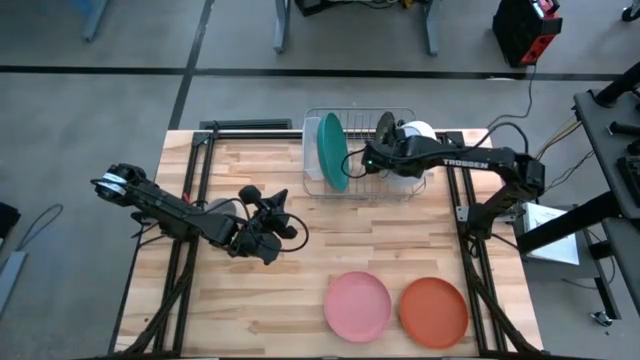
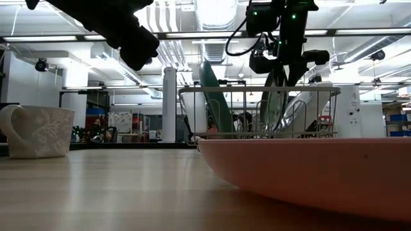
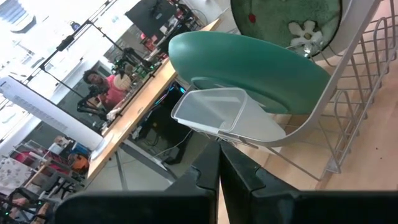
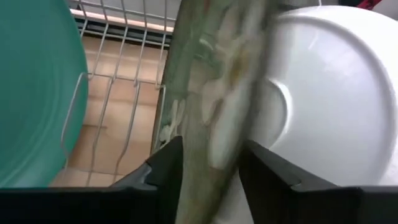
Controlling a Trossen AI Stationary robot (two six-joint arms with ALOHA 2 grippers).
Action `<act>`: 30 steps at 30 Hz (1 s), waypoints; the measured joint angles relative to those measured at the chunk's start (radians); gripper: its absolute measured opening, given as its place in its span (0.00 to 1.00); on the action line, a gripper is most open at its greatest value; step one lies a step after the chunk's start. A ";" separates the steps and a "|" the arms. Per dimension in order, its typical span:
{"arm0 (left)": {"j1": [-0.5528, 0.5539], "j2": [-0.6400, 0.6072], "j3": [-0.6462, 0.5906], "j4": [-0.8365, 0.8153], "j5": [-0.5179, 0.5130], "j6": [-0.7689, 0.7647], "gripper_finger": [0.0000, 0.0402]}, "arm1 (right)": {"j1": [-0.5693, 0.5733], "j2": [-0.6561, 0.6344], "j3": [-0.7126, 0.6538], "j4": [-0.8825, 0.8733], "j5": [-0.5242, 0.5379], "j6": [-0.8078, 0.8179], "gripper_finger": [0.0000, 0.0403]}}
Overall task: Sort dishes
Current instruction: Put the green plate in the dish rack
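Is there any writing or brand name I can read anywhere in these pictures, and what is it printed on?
"TROSSEN": white letters on the right arm in the high view, above the dish rack.
The room's background signs and screens are too small or blurred to read.
No writing shows on the dishes.
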 joint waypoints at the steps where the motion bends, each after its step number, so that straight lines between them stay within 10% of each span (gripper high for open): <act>1: 0.000 0.000 0.000 0.000 0.005 0.000 0.00 | 0.000 -0.003 0.004 -0.006 -0.001 0.000 0.35; 30: 0.001 0.000 -0.006 -0.003 0.083 0.008 0.00 | 0.062 -0.175 0.084 -0.177 -0.091 0.029 0.56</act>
